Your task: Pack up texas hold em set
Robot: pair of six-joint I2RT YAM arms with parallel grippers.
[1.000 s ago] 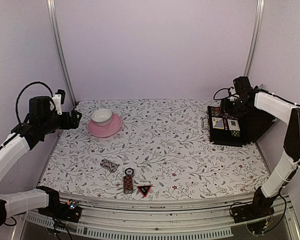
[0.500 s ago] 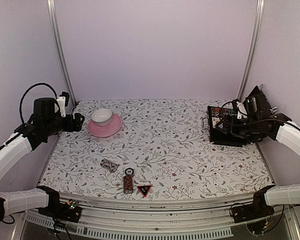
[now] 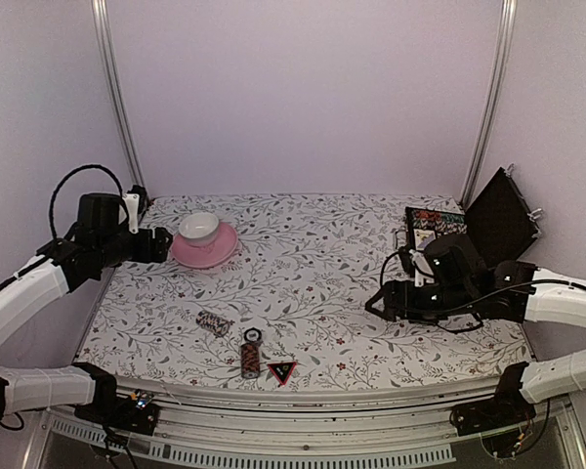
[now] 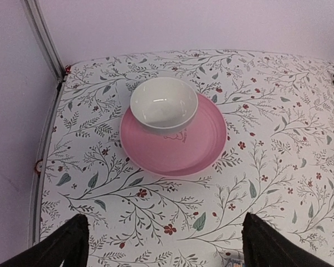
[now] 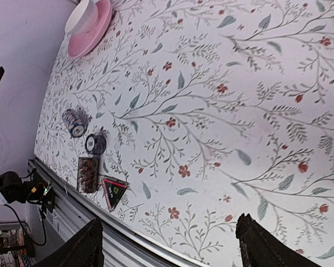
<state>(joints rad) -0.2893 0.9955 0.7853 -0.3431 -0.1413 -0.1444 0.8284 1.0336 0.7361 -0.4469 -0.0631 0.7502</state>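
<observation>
The black case (image 3: 432, 223) lies open at the back right, its lid (image 3: 502, 217) standing up against the wall, with card boxes and chips inside. Two striped chip rolls (image 3: 214, 322) (image 3: 251, 337), a red-brown oblong piece (image 3: 249, 362) and the red-black triangle marker (image 3: 281, 370) lie near the front edge. They also show in the right wrist view: rolls (image 5: 74, 122) (image 5: 96, 143), oblong piece (image 5: 89, 174), marker (image 5: 114, 192). My right gripper (image 3: 376, 299) (image 5: 170, 247) is open and empty, low over the table's middle right. My left gripper (image 3: 166, 244) (image 4: 164, 250) is open and empty, left of the saucer.
A pink saucer (image 3: 207, 248) (image 4: 175, 142) holding a white cup (image 3: 199, 227) (image 4: 163, 103) sits at the back left, just ahead of my left gripper. Metal posts stand at both back corners. The table's front rail (image 5: 128, 236) runs close in front of the marker.
My right arm has left the case and swung forward and left, down over the table. The case lid now stands uncovered. My left gripper has crept right toward the saucer.
</observation>
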